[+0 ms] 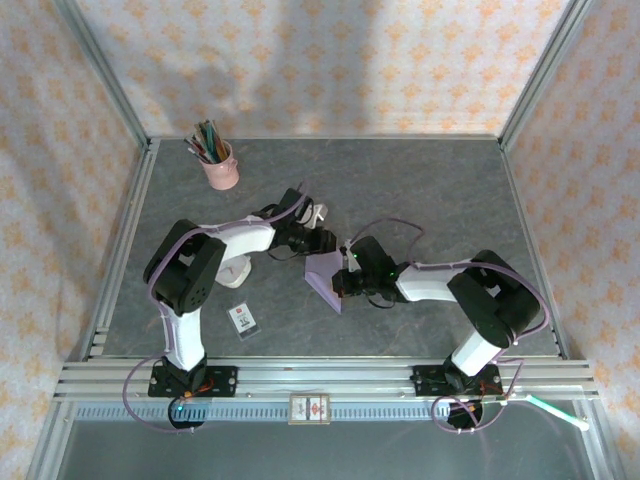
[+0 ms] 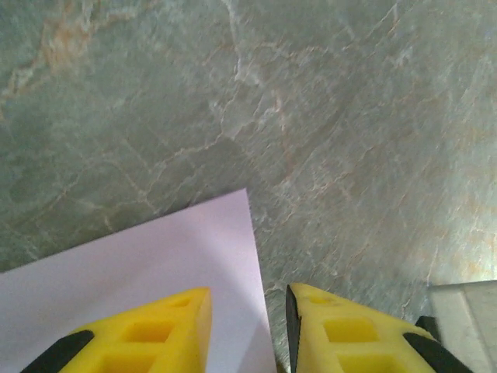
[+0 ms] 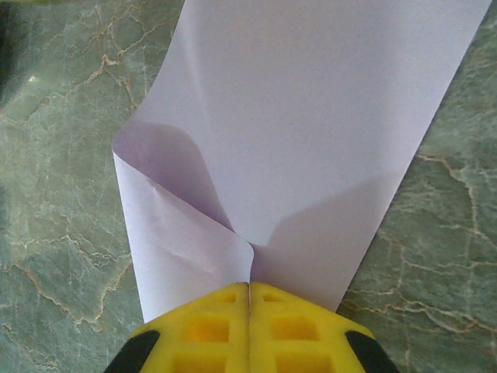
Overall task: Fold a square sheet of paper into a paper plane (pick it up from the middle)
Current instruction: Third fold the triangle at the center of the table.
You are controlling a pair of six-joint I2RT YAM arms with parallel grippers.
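Right jaws: closed tight. The 2 yellow fingertips [image 3: 175,320] meet with no gap and pinch the near edge of the square sheet of paper [image 3: 326,116]. From the pinch the sheet runs away over the desk [image 3: 54,155]. Its left side is curled up and over into a loose flap [image 3: 167,225], not pressed flat.

Left jaws: slightly apart, with nothing between them that we can make out. 1 fingertip [image 2: 198,326] hangs over the sheet's corner and the other over bare desk, the sheet's edge running under the gap. Whether they touch the paper, we cannot tell.

Handling, our judgement: very light, thin and limp. It buckles at the pinch and would likely slide on the smooth desk unless pinned. It takes a crease for good and would tear if dragged. Best held by a firm pinch at an edge or corner, with the other jaws pressing along the fold line.

Arms, top view: the sheet lies mid-desk between both wrists. The right arm [image 1: 440,282] reaches left, low, from its near-right base. The left arm [image 1: 225,245] is folded at the elbow, forearm stretched right, wrist just beyond the sheet's far side.
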